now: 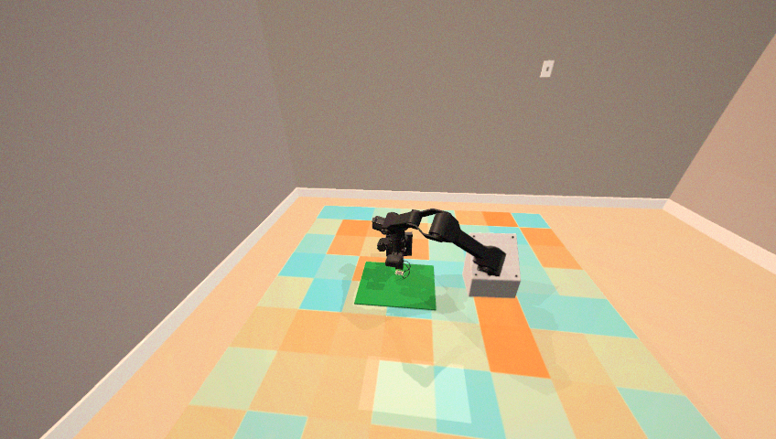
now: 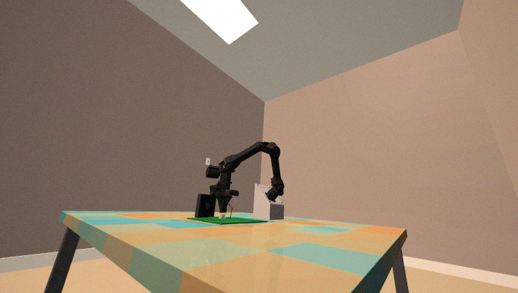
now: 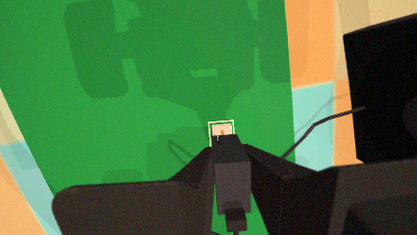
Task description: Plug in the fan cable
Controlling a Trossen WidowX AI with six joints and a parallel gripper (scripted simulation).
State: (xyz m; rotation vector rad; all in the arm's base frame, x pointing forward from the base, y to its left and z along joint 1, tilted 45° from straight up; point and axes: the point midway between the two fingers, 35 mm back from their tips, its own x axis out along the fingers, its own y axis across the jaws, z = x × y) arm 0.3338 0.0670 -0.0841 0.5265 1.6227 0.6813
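Observation:
The green board lies flat on the table. The four-pin fan header is a small white-rimmed socket on the board. My gripper is shut on the dark plug, upright between the fingers. The plug's lower end sits just at the header's near edge and hides part of it. Whether it touches the header I cannot tell. The thin black cable runs from the plug to the black fan at the board's edge.
The arm's grey base block stands to the right of the board. The table top is a patchwork of orange and teal tiles.

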